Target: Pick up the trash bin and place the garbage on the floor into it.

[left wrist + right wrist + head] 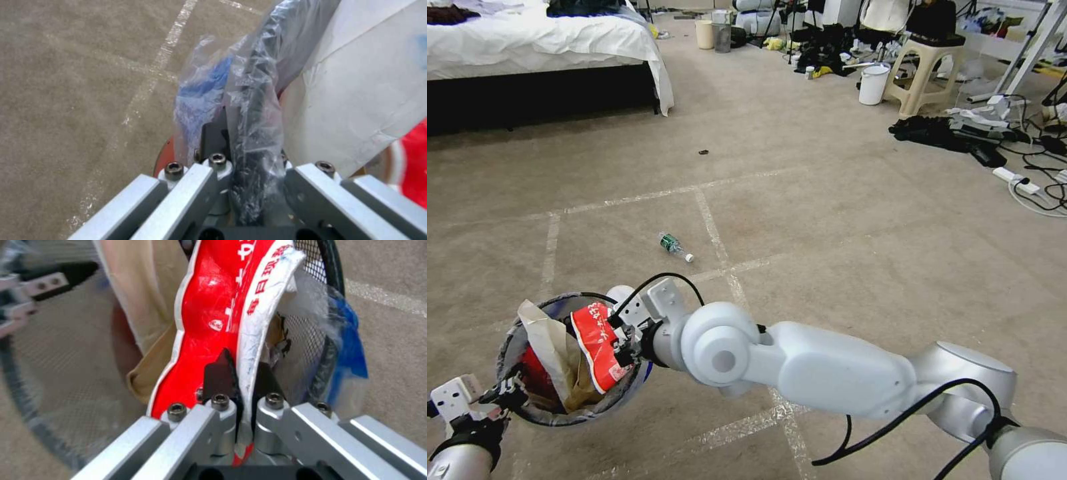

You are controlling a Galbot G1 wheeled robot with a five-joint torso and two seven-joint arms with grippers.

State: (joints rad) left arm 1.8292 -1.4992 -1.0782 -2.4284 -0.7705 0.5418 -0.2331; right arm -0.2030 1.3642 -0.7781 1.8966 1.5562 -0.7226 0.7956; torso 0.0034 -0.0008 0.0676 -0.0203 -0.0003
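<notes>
Closest to the head camera, the right arm's white forearm crosses the lower frame and hides part of the carpet and the right side of the trash bin's rim. Its right gripper [622, 347] sits over the bin's opening with its jaws pressed together on a red wrapper [599, 343]; in the right wrist view the black fingertips [218, 373] pinch the wrapper's [218, 316] white-edged fold, with white characters printed on the red. The left gripper [502, 395] is cut off at the lower left corner; its jaws are clamped on the bin's rim [256, 110], which shows as a dark edge wrapped in clear plastic with a blue patch. The bin's mesh wall is mostly covered by the liner bag and by what is inside: a tan paper bag [550, 347] standing up out of it and something red lower down that is hard to make out. The bin is held up off the floor at the lower left.

Beige carpet [827, 220] marked with pale tape lines covers the floor. A small plastic bottle [675, 246] with a green label lies on its side just beyond the bin. A bed [540, 40] with white sheets stands at the far left, a white bucket [872, 84] and a beige stool [924, 73] at the far right amid cables and clutter
</notes>
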